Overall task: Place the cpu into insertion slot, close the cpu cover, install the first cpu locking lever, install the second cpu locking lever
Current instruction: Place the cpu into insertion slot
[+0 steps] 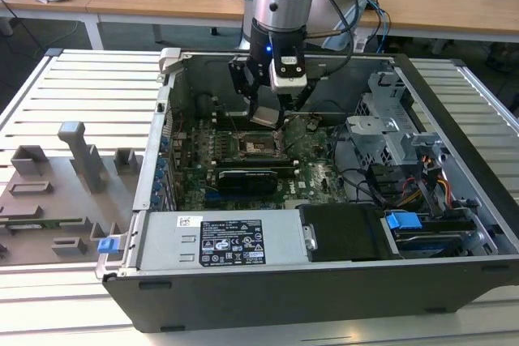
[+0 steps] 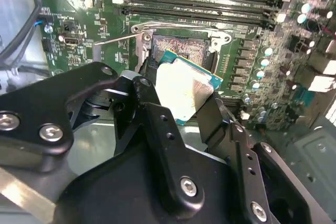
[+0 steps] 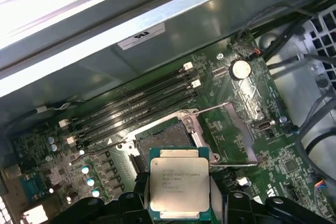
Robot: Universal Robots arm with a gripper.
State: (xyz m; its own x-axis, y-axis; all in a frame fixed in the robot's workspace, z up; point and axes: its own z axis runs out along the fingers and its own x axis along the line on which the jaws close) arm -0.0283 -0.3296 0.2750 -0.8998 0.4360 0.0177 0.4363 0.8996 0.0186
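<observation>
My gripper [image 1: 268,105] hangs inside the open computer case, shut on the cpu [image 1: 264,114] by two opposite edges. The cpu [image 3: 178,184] is a flat square chip with a silver top and green rim, and it is held tilted [image 2: 184,90] a little above the insertion slot [image 1: 261,145]. In both wrist views the insertion slot [image 3: 163,139] lies bare, its pale contact field [image 2: 185,48] showing. The cpu cover [image 3: 237,132] is swung open at a slant beside the slot. Two thin locking levers [image 3: 210,109] stand released at the slot's sides. Black fingers [image 2: 157,108] flank the chip.
Long black memory slots [image 3: 136,100] run just beyond the slot. The case walls [image 1: 162,143], a power supply [image 1: 231,241], a drive cage [image 1: 389,131] and cables [image 1: 365,184] surround the board. A grey fixture tray [image 1: 57,192] lies at the exterior view's left.
</observation>
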